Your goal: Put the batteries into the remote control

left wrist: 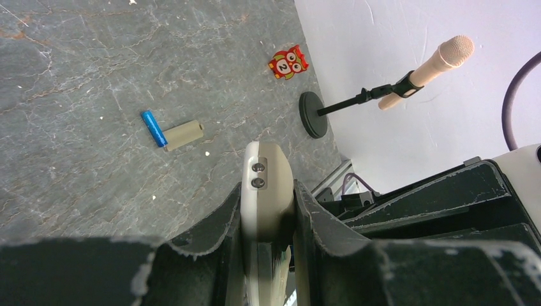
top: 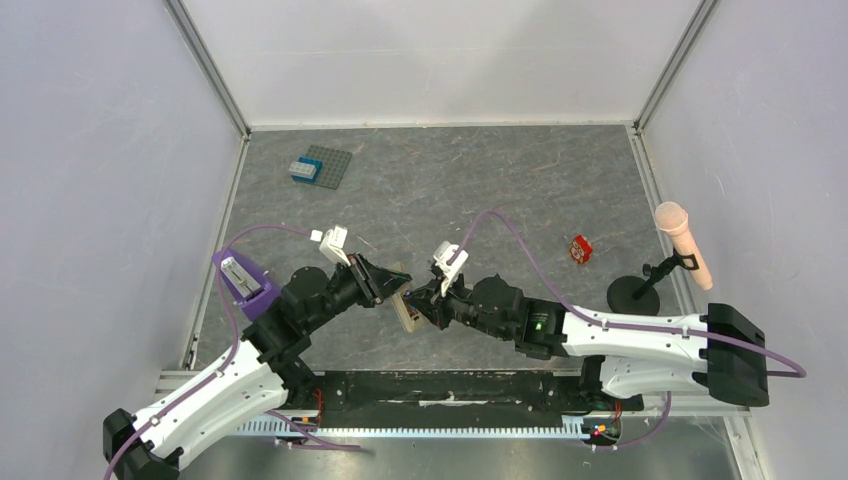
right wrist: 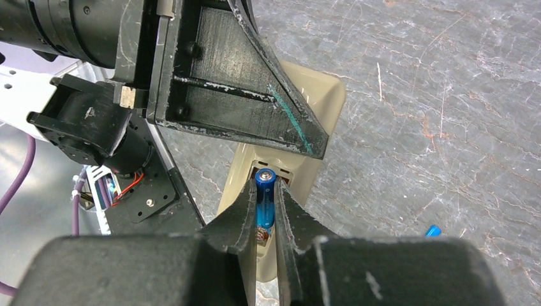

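My left gripper (top: pixel 392 288) is shut on the white remote control (top: pixel 407 310), holding it on edge above the table; in the left wrist view the remote (left wrist: pixel 266 185) sits between that gripper's jaws (left wrist: pixel 268 194). My right gripper (right wrist: pixel 266 189) is shut on a blue battery (right wrist: pixel 265 196) and holds it at the remote's (right wrist: pixel 316 108) open back recess, with a spring showing under its lower end. A second blue battery (left wrist: pixel 153 127) lies on the table beside a beige cover piece (left wrist: pixel 184 135); its tip shows in the right wrist view (right wrist: pixel 434 231).
A red owl tile (top: pixel 580 249) lies right of centre. A microphone (top: pixel 683 243) on a black round stand (top: pixel 630 295) stands at the right wall. A grey studded plate (top: pixel 330 166) with a blue brick (top: pixel 303 170) lies at the back left.
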